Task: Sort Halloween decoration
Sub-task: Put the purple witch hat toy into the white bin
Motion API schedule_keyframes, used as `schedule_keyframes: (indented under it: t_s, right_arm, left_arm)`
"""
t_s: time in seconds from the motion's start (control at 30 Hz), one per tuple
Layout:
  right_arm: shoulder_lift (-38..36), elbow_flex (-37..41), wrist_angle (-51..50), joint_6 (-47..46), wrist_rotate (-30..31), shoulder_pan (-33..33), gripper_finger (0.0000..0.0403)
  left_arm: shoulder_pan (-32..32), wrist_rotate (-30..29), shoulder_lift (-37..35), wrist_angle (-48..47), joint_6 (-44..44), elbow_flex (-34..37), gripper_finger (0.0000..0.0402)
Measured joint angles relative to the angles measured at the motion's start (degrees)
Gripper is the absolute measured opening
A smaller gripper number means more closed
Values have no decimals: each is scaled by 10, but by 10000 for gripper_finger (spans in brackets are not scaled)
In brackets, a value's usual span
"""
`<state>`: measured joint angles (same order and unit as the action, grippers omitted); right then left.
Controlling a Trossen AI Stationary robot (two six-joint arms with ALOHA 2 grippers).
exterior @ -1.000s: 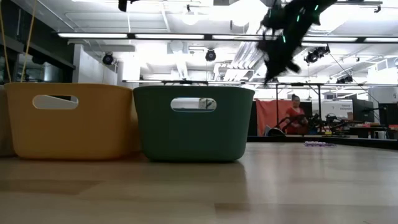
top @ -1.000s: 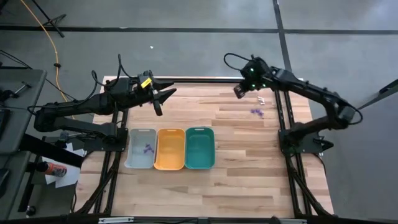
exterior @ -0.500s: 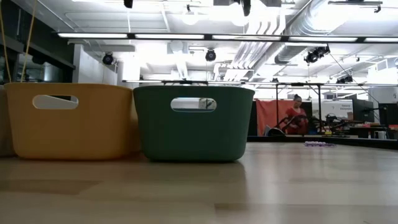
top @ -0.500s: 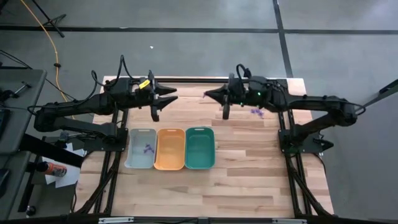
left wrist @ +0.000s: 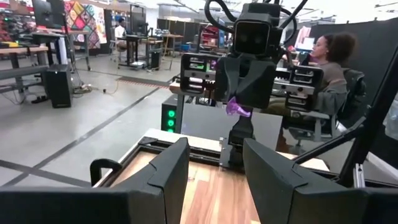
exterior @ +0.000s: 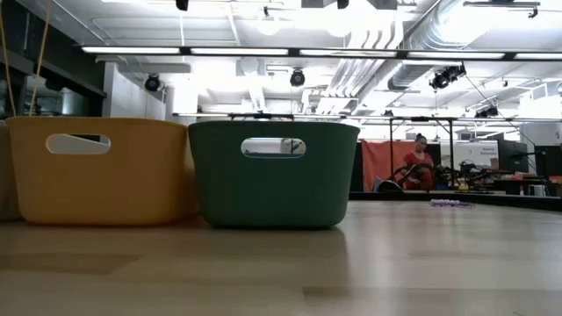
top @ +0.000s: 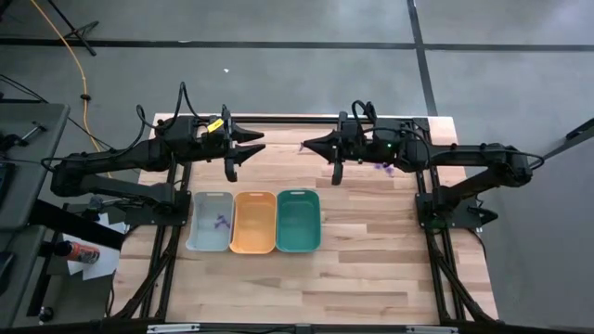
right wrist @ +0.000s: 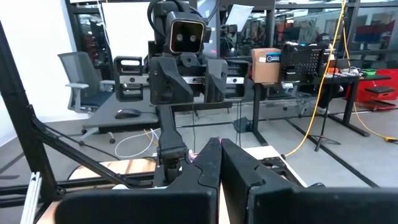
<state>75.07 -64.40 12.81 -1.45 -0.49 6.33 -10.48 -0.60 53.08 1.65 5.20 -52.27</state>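
Upper centre of frame: right gripper (top: 306,145) pinching purple piece (left wrist: 236,107) opposite open left gripper (top: 263,141); handover fumble risks drop.

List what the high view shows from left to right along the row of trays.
Grey rectangular tray with small purple pieces inside → orange rectangular tray → teal rectangular tray.

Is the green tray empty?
Yes, seen from above the green tray has nothing inside, while purple pieces lie in the grey tray and on the table.
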Motion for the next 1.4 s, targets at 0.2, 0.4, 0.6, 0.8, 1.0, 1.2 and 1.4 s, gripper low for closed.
schedule_keyframes:
  t_s: [0.2,0.4,0.6,0.8,1.0,1.2,1.4]
  right_arm:
    - [11,0,45,0,28,0,0]
    - [52,-20,79,1,102,-8,0]
    - [99,-71,72,86,213,-41,0]
    - [116,-101,63,121,264,-50,0]
    - [131,-115,63,125,303,-48,0]
    - [149,-128,76,116,295,-52,0]
    - [151,-130,79,118,293,-54,0]
  left_arm:
    - [10,3,31,49,13,-1,143]
    - [23,-31,88,117,-34,0,143]
    - [23,-82,112,140,-50,0,143]
    - [23,-120,106,153,-55,0,143]
    - [23,-120,106,186,-55,0,143]
    - [21,-120,107,184,-55,0,143]
    - [19,-120,107,182,-55,0,143]
